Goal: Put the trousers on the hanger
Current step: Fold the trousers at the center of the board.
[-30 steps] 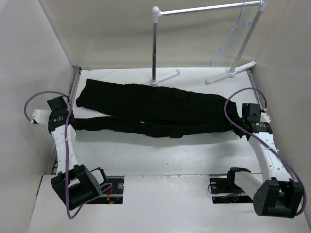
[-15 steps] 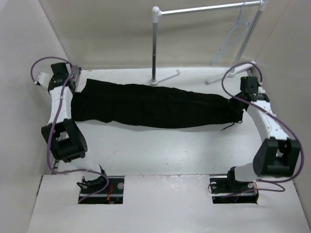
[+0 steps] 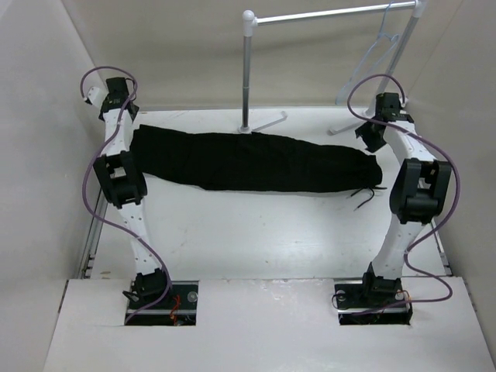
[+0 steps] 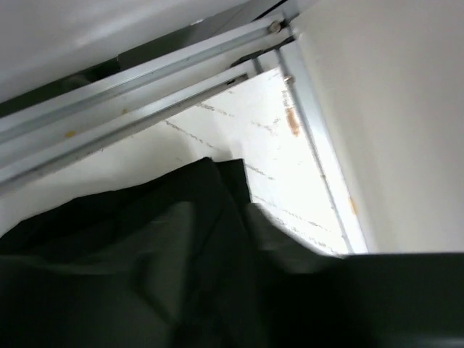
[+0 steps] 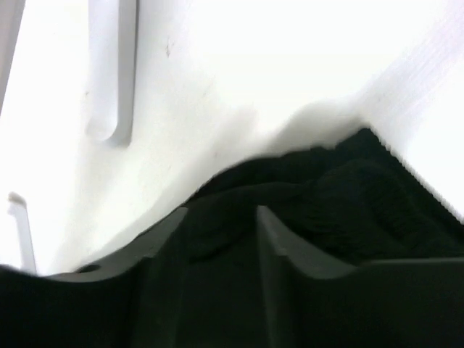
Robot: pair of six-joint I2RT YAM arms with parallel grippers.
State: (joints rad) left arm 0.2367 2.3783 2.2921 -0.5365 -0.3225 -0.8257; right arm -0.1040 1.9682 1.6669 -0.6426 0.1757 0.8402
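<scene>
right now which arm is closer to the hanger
The right arm: its wrist sits close by the hanger hanging at the right end of the rack. The left arm reaches the far left corner.

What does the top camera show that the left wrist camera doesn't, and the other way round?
Only the top view: the thin pale bluish-white hanger hanging from the thick white tube rack, and the full length of the large black fabric trousers. Only the left wrist view: silver metal rails at the table's corner, seen close up. Both: the trousers lying on the white table.
</scene>
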